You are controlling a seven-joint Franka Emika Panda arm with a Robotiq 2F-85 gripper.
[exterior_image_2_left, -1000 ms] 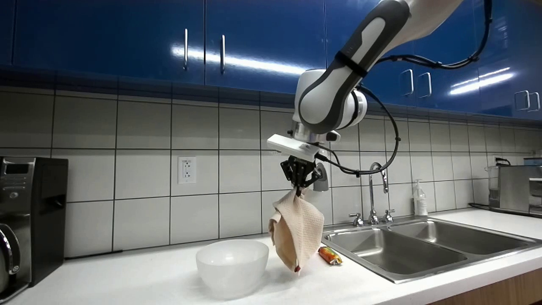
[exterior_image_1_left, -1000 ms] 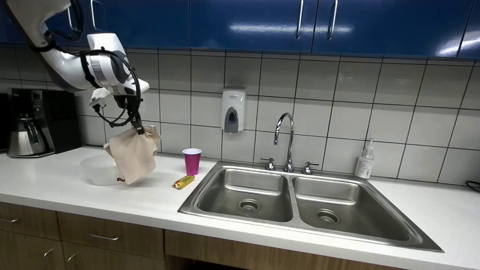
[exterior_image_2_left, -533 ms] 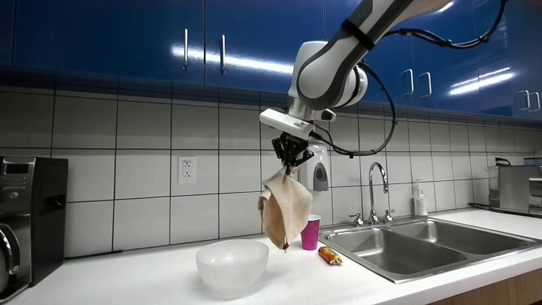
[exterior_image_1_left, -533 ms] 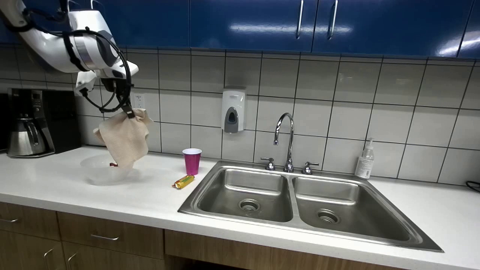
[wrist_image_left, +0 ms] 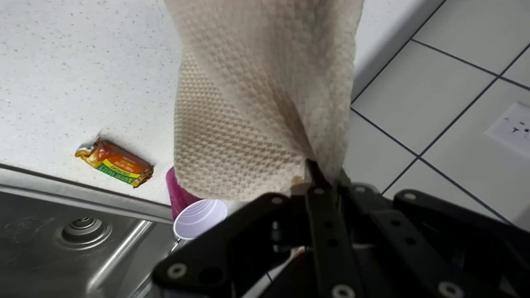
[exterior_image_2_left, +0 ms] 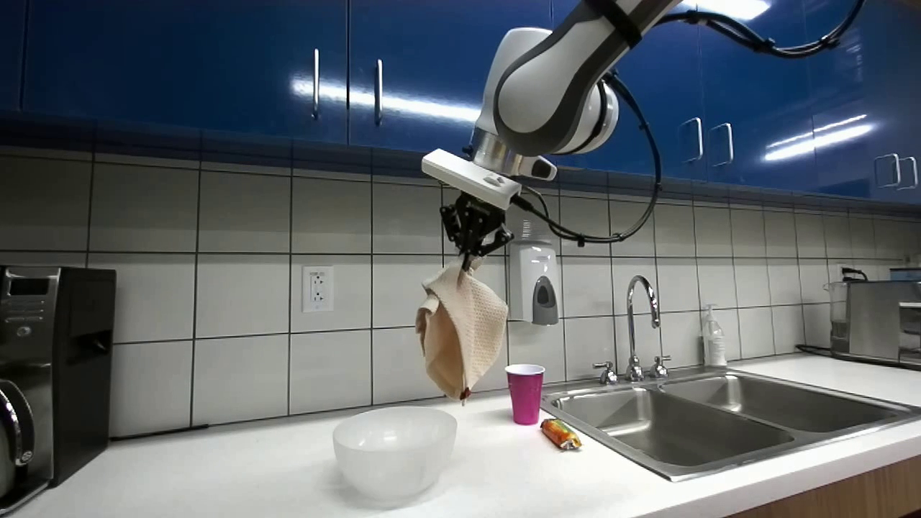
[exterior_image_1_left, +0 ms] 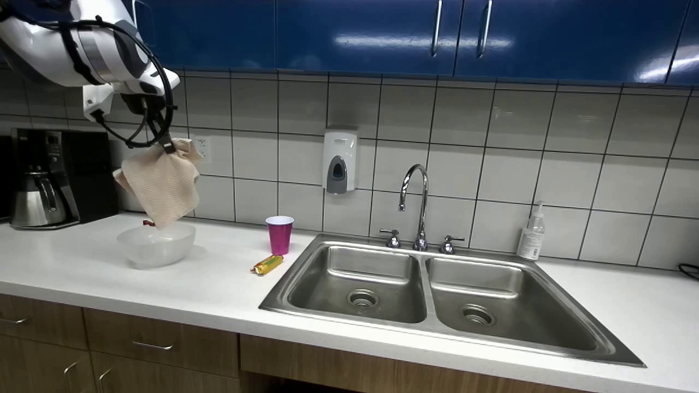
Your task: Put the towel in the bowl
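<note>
A beige waffle-weave towel (exterior_image_1_left: 162, 188) hangs from my gripper (exterior_image_1_left: 168, 146), bunched at the top. In the wrist view the towel (wrist_image_left: 248, 103) is pinched between the fingertips of the shut gripper (wrist_image_left: 327, 176). A translucent white bowl (exterior_image_1_left: 155, 246) stands upright on the counter. In an exterior view the towel's lower tip overlaps the bowl's far rim. In an exterior view the towel (exterior_image_2_left: 464, 327) hangs to the right of the bowl (exterior_image_2_left: 394, 453), its red-tagged tip slightly above rim height. The gripper (exterior_image_2_left: 466, 265) is well above the counter. The bowl does not show in the wrist view.
A pink cup (exterior_image_1_left: 280, 236) and a wrapped snack bar (exterior_image_1_left: 267, 265) stand and lie between bowl and double sink (exterior_image_1_left: 349, 318). A coffee maker (exterior_image_2_left: 83, 374) stands left of the bowl. A tiled wall with soap dispenser (exterior_image_1_left: 339, 161) is behind; blue cabinets (exterior_image_2_left: 453, 79) hang above.
My gripper has risen and moved left in both exterior views, carrying the towel upward. The pink cup has become visible from behind the towel. The bowl has not moved.
</note>
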